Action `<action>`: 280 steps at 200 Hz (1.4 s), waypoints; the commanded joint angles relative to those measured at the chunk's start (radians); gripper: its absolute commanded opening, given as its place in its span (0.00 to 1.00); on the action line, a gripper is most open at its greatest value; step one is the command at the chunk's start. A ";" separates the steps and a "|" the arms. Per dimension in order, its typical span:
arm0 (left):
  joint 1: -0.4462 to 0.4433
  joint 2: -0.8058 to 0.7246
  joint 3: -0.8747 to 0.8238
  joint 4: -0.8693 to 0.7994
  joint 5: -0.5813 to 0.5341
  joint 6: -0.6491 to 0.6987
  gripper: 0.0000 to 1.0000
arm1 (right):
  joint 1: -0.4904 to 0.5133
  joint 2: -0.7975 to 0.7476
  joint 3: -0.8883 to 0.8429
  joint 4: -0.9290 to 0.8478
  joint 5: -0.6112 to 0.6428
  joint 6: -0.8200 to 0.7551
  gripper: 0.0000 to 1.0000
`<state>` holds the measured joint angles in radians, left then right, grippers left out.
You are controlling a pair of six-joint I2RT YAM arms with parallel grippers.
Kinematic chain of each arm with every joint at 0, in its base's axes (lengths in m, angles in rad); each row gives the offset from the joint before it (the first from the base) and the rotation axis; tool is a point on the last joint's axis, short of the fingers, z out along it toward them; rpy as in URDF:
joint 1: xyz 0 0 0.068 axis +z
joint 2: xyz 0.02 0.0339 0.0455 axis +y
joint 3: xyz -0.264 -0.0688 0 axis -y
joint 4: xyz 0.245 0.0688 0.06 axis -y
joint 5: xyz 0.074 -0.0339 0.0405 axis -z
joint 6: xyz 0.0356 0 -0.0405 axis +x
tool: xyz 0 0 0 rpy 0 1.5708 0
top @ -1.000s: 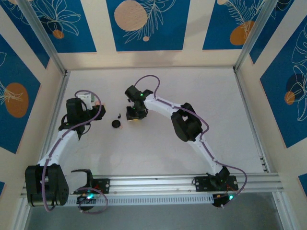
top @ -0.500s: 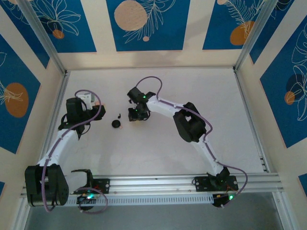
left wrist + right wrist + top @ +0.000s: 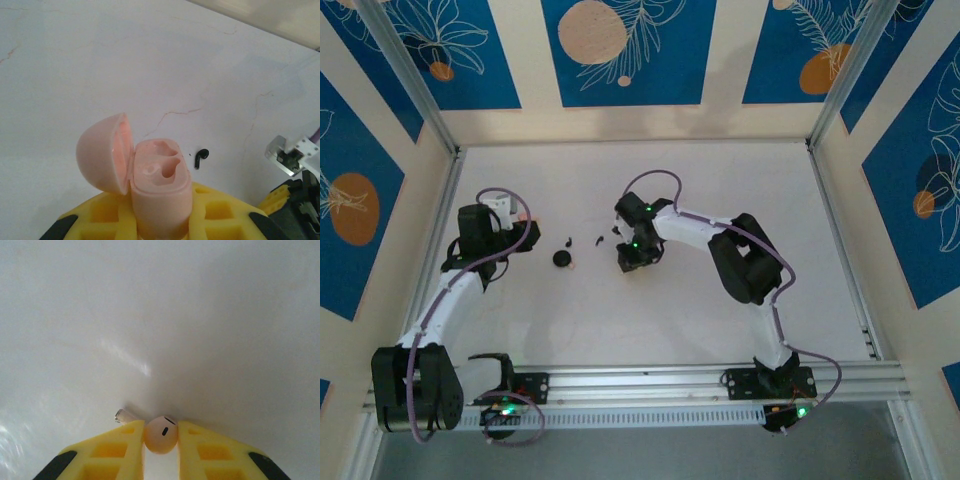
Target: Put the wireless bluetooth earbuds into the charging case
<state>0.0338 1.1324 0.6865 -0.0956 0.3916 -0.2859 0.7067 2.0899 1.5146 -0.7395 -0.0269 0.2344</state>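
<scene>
Right fingers (image 3: 112, 452), well to the right of the charging case (image 3: 161, 200) a second ago, now sit farther from it, toward the middle of the desk (image 3: 740, 190). They are clenched on a small peach earbud (image 3: 161, 433), pinching only its round head, and the silver-tipped stem juts out to one side. Left fingers (image 3: 107, 222) are clamped round the case's lower body, with the lid (image 3: 102, 157) hinged open and both sockets bare. Two black comma-shaped pieces (image 3: 601, 240) lie on the desk between the case and the right fingers, with a black disc (image 3: 562, 258) near them.

The risks, as I judge them:
- So slight a pinch on a rounded head may let the earbud roll or pop free on the way.
- The sideways stem may meet its socket crooked and jam.
- A hard push may twist the case in its grip or knock the lid shut.
</scene>
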 commanded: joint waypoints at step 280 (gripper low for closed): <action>0.006 -0.003 0.043 -0.021 0.052 0.014 0.17 | -0.108 -0.210 -0.227 -0.006 -0.169 0.571 0.41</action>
<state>0.0338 1.1328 0.7124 -0.1204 0.4183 -0.2794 0.6022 1.8503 1.2938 -0.7822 -0.1688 0.7601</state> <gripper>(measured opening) 0.184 0.409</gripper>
